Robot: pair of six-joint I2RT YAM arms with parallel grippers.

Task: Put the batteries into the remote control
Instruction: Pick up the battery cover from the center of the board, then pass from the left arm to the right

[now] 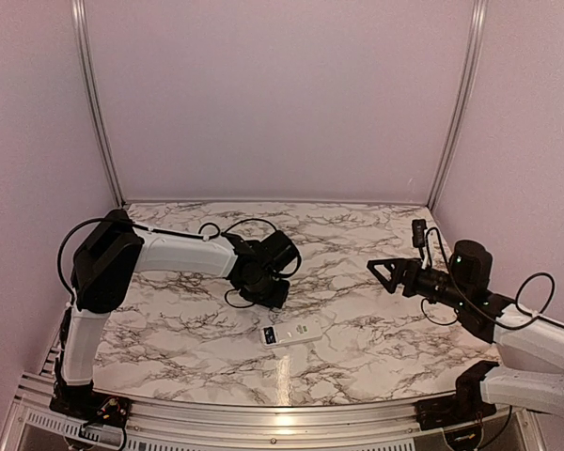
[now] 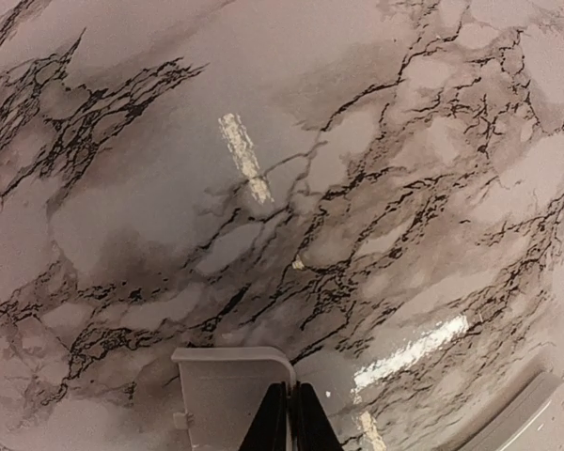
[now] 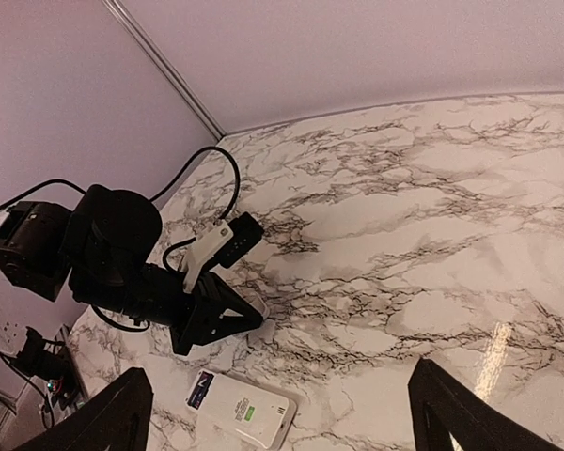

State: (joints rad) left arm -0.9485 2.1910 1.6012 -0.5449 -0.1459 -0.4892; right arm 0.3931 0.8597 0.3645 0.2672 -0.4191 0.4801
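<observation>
The white remote control (image 1: pixel 292 333) lies flat on the marble table near the front middle, with a dark patch at its left end; it also shows in the right wrist view as remote control (image 3: pixel 244 415). My left gripper (image 1: pixel 266 293) is low over the table just behind it. That left gripper (image 2: pixel 289 390) is shut on the edge of a small white cover plate (image 2: pixel 224 395), of which a sliver shows as the cover plate (image 3: pixel 266 306). My right gripper (image 1: pixel 383 273) hovers open to the right, nothing between its fingers, and the same gripper (image 3: pixel 280 368) points nearly level, leftwards across the table. The batteries are out of view.
Pale walls with aluminium posts (image 1: pixel 97 103) close in the table's back and sides. The white remote control's edge shows at the lower right in the left wrist view. Black cables (image 1: pixel 254 224) loop over the left arm.
</observation>
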